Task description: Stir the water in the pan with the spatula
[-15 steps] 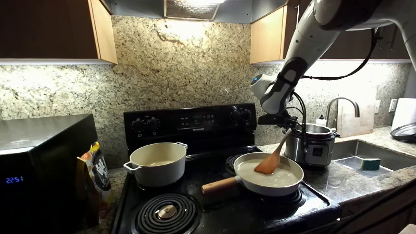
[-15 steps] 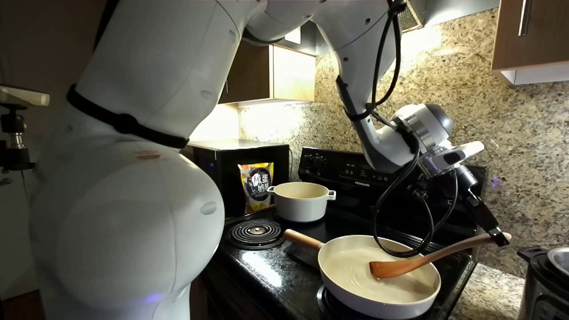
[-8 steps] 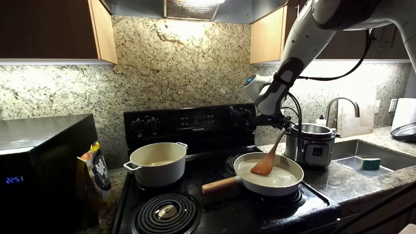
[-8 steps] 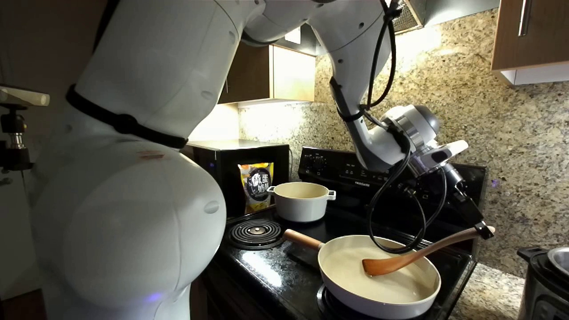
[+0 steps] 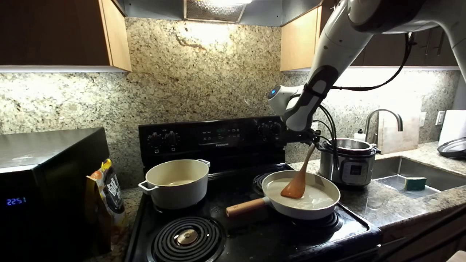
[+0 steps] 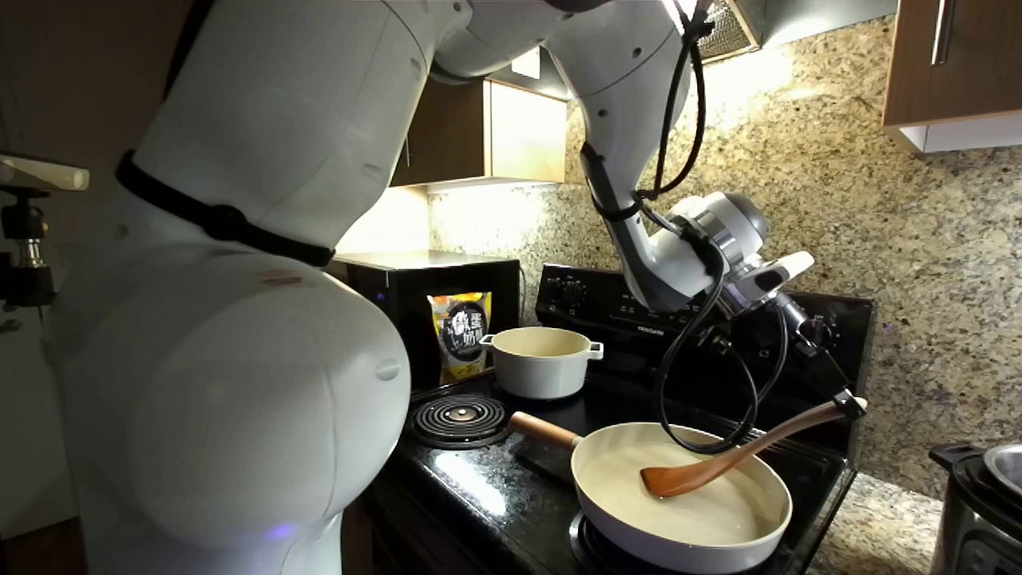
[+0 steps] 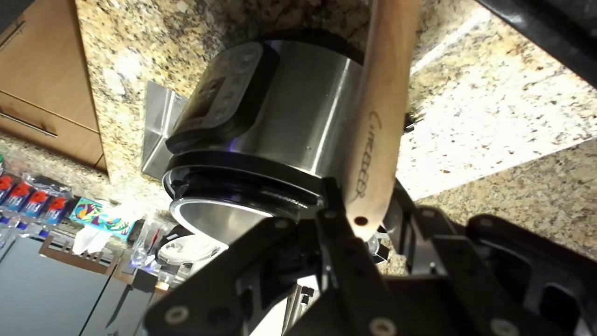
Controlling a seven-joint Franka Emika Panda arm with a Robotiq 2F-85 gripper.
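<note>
Your spatula [image 6: 687,479] is slim, smooth wood, orange-brown at the flared, flat blade and paler along the handle, where the wrist view shows you dark lettering, hard to read, and a small hole near the end. It stands tilted in the pan [image 5: 302,214], blade down in the water [image 5: 318,198], handle slanting up past the rim; whether it touches that rim, you can't tell. Your pincer [image 7: 366,205] is clamped on the handle near its tip, a finger on either side. The water is shallow and so close to the pan's cream lining that you pick it out mostly by its glints, and you can't make out whether the blade meets the bottom. In the wrist view the handle runs off the top edge. The pan covers most of its burner [image 5: 333,222] on the black stove [image 5: 255,236]. In an exterior view a cable loop [image 6: 703,450] hides a bit of the pan's rim, and your arm [image 6: 271,319] blocks much of the left side; the pressure cooker [image 6: 970,527] on the tabletop [image 6: 886,519] is cut off at the right edge there. In an exterior view the microwave [image 5: 54,203] is cut off at the left.
</note>
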